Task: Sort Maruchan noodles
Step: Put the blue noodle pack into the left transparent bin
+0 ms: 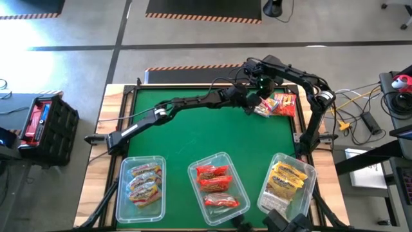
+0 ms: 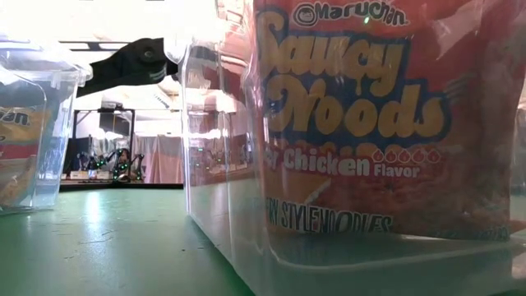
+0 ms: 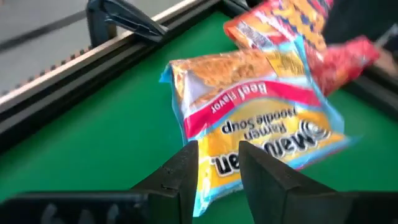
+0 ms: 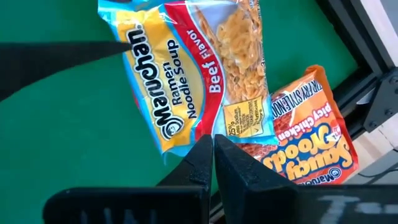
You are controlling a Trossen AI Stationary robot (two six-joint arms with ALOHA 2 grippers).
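Nearest the table's front edge, three clear bins hold sorted noodle packets; the low view reads the middle one's red label, unreadable from above; beyond, by the far right corner, the left gripper is still open over the edge of a yellow beef packet; the right gripper, pressed together, hovers empty above it; an orange chicken packet lies alongside, touching.
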